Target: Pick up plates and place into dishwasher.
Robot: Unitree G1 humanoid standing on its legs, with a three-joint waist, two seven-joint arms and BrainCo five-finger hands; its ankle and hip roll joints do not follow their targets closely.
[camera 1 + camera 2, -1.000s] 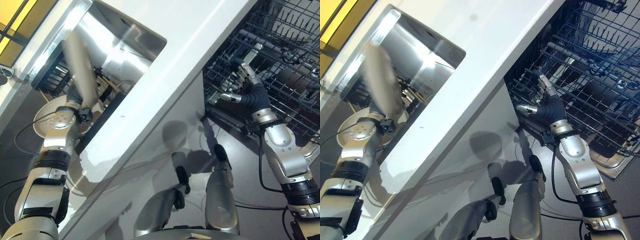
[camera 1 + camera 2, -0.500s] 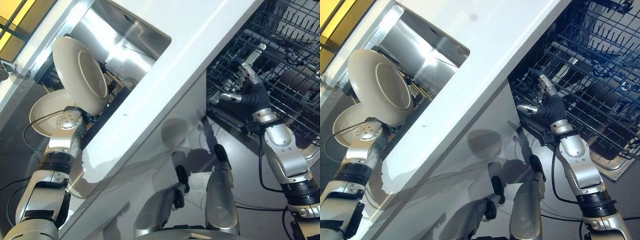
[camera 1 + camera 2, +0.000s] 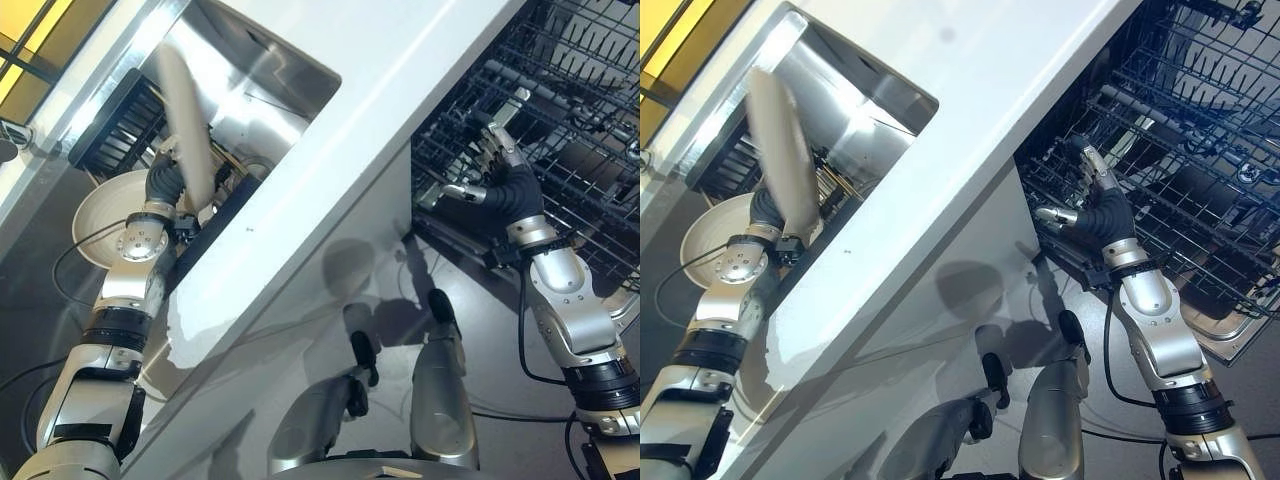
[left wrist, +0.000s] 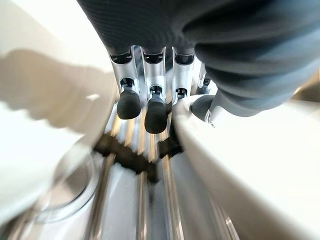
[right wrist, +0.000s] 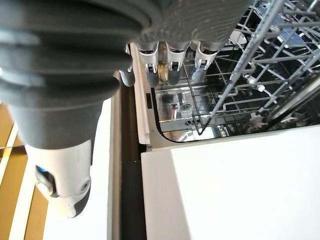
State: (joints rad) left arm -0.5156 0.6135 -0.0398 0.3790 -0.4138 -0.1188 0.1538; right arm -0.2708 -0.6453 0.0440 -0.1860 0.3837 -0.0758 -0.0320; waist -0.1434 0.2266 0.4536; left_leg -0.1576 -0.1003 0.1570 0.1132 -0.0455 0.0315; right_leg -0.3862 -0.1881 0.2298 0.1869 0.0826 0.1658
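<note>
Plate [image 3: 185, 120], face-on a moment ago, now stands edge-on over the sink [image 3: 255, 85], pinched in the left hand [image 3: 165, 185]; right hand [image 3: 500, 180] waits spread at the dishwasher rack [image 3: 570, 110].

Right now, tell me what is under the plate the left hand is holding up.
Below the raised plate in the left hand, a second plate lies flat in the sink. The arm and raised plate cover its near edge.

White counter [image 3: 380, 130] — steel sink [image 3: 250, 90] set in it.
</note>
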